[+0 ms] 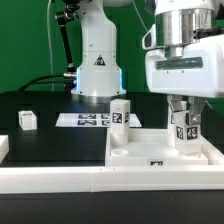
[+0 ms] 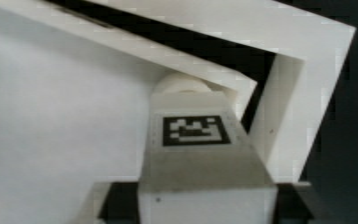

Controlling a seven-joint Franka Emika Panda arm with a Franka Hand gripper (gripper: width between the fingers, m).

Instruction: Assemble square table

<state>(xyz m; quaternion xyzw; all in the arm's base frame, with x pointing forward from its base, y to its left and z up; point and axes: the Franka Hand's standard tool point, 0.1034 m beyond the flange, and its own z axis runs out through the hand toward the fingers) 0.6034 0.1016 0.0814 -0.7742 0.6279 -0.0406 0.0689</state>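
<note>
The white square tabletop slab [image 1: 150, 148] lies flat at the exterior view's right, inside the corner of the border rail. My gripper [image 1: 186, 128] is shut on a white tagged leg [image 1: 186, 136] and holds it upright, its lower end at the slab's right part. In the wrist view the same leg [image 2: 197, 130] fills the middle, clamped between my black fingers [image 2: 117, 200], with the slab [image 2: 51, 120] beneath it. A second leg [image 1: 120, 113] stands upright at the slab's far left corner. A third leg [image 1: 27, 120] lies loose on the black table at the left.
The long white border rail [image 1: 80, 180] runs along the front and up the right side [image 2: 291, 90]. The marker board [image 1: 88, 119] lies behind the slab. The arm's base [image 1: 97, 60] stands at the back. A white block [image 1: 3, 147] sits at the left edge.
</note>
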